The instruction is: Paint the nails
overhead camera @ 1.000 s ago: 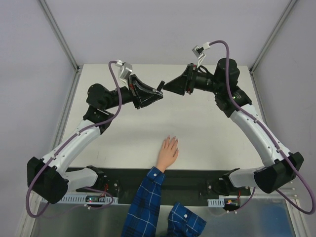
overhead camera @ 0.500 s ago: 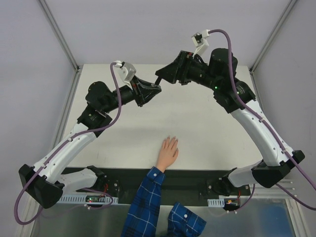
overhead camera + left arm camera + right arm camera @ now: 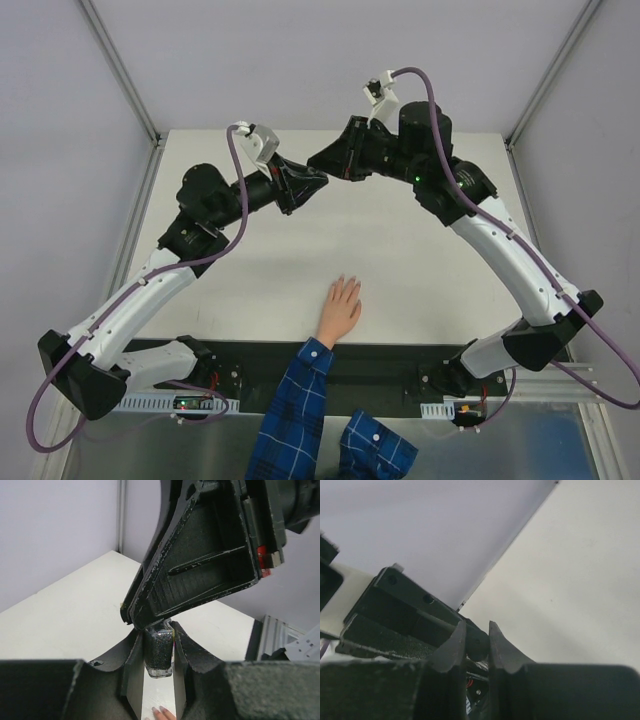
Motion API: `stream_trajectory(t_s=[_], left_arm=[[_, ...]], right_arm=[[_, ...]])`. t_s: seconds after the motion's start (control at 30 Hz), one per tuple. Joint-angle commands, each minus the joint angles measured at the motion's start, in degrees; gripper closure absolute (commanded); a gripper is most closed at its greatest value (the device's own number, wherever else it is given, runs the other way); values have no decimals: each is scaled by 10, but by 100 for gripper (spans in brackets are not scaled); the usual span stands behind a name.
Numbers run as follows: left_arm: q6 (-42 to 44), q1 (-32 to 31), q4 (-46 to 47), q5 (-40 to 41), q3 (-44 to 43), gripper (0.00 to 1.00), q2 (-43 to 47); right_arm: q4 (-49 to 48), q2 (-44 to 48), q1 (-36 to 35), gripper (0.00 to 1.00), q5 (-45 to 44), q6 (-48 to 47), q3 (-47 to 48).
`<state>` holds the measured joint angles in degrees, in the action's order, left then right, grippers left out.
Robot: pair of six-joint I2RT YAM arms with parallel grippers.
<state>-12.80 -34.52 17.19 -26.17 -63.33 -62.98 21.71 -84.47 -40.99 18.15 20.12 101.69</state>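
Observation:
A small dark glittery nail polish bottle [image 3: 159, 652] hangs in the air above the table's back half, and my left gripper [image 3: 158, 636] is shut on its glass body. My right gripper [image 3: 476, 630] comes at it from the other side, jaws closed against the bottle's round black cap [image 3: 477, 643]. From the top, the left gripper [image 3: 316, 179] and right gripper [image 3: 316, 161] meet tip to tip. A hand [image 3: 340, 306] in a blue plaid sleeve [image 3: 298, 405] lies flat near the front edge. Its pale nails [image 3: 163, 710] show below the bottle.
The white table [image 3: 430, 260] stretches between the hand and the raised grippers. A black rail [image 3: 400, 362] with the arm bases runs along the near edge. Metal frame posts [image 3: 120, 70] and grey walls bound the back and sides.
Both grippers moved up toward the back. The right one swung left to meet the bottle and closed its jaws on the cap. The hand has stayed still.

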Motion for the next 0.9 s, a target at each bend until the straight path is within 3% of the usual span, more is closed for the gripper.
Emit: stream_trajectory(t_s=[0.0,0.03,0.07,0.13,0.17,0.23,0.33,0.37,0.4,0.43,0.47,0.5,0.53,0.6,0.67,0.87], left_arm=[[-52,-1,119,-92,3,100,19],[-81,5,171,-126,20,100,29],[-175,14,247,-172,51,100,26],[-292,36,425,-262,62,100,-7],[-373,38,466,-279,62,100,-20],[-389,38,481,-283,66,100,-27],[-328,41,409,-289,65,100,-19],[-301,41,386,-293,56,100,-19],[-288,41,372,-294,55,100,-17],[-276,41,361,-292,56,100,-13],[-243,41,319,-279,56,100,-9],[-223,41,298,-272,55,100,0],[-188,41,277,-262,55,100,4],[-151,41,220,-229,56,100,16],[-109,40,191,-197,51,100,22],[-36,28,102,-94,37,100,28]], right_arm=[[-163,24,24,100,211,-54,-37],[-246,32,28,100,300,-42,-64],[-325,33,29,100,431,-17,-90],[-356,12,42,100,484,22,-91],[-371,-2,45,100,526,40,-90],[-410,-1,48,100,527,62,-111],[-408,2,53,100,505,75,-113],[-404,4,54,100,481,75,-113],[-386,14,60,93,463,73,-117],[-367,23,64,61,440,68,-122],[-334,32,66,46,376,36,-120],[-232,53,70,35,329,8,-116],[-180,61,70,17,239,-13,-106],[-104,82,71,1,178,-39,-106],[-65,91,72,4,96,-39,-99],[-17,92,52,3,20,4,-64]])
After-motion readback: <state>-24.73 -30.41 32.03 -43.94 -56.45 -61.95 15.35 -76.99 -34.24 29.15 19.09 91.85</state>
